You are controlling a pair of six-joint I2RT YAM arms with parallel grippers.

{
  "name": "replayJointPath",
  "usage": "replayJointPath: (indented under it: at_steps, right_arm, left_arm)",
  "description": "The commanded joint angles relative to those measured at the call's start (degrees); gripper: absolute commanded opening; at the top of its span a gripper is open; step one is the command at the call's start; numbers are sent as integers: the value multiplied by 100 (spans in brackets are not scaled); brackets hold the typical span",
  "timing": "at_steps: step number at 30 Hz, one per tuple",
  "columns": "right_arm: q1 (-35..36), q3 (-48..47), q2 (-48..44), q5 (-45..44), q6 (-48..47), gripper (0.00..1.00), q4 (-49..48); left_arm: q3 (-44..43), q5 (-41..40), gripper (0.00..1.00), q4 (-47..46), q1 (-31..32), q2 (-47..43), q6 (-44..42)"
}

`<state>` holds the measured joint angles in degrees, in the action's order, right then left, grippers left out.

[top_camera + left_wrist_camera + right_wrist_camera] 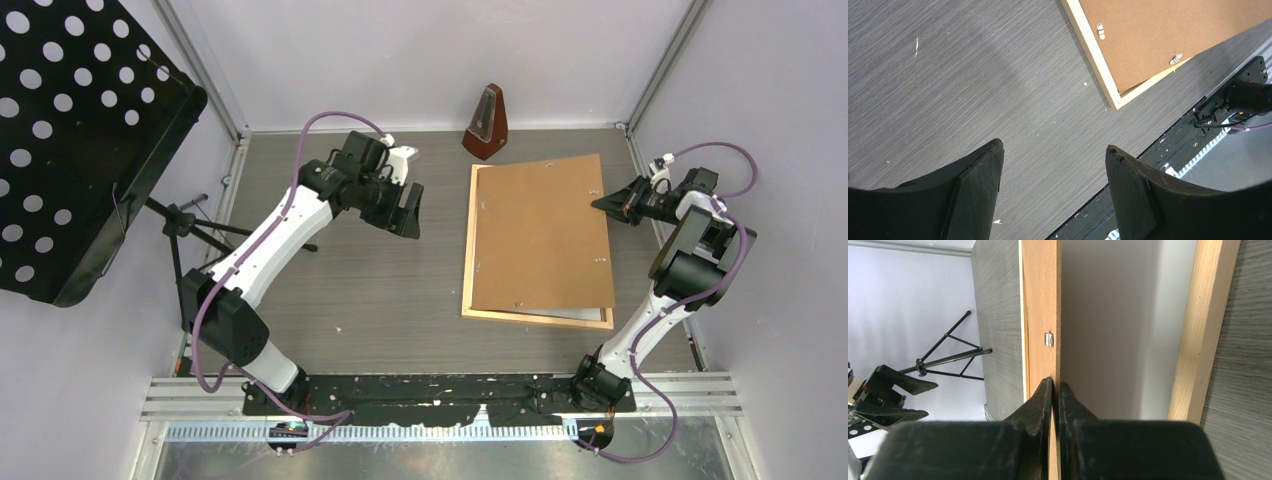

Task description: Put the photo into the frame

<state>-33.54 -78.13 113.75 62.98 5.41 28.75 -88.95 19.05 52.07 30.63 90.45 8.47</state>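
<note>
On the grey tabletop (380,300), the right jaws clamp the backing board (1040,290) by its raised edge, with the frame (1205,315) and what looks like the white-backed photo (1118,330) just beneath them and the left jaws gaping empty; a slip there would likely knock the photo askew.

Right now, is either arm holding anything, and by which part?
The right end effector pinches the brown backing board by its thin right edge. The left end effector is open and holds nothing.
</note>
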Motion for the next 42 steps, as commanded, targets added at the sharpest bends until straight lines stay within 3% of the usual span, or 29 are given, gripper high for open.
replayJointPath:
  at_steps: [1,11,21,30,35,42]
  right_arm:
    - [-12,-17,-27,-391,77,6,92]
    - [30,240,-135,-450,171,6,94]
    - [46,439,-188,-602,53,6,-12]
    - [122,522,-263,-959,-202,6,-84]
    - [295,528,-243,-1372,-410,16,-145]
    - [676,441,-74,-1892,-629,39,-192]
  left_arm:
    - [-122,-34,73,-178,38,-10,-117]
    - [-122,-37,73,-184,48,52,-117]
    - [-601,251,73,-31,57,897,-69]
    - [-706,354,75,-600,54,1287,103]
    - [-719,308,76,-767,55,1393,214]
    - [-334,193,76,-940,57,1224,201]
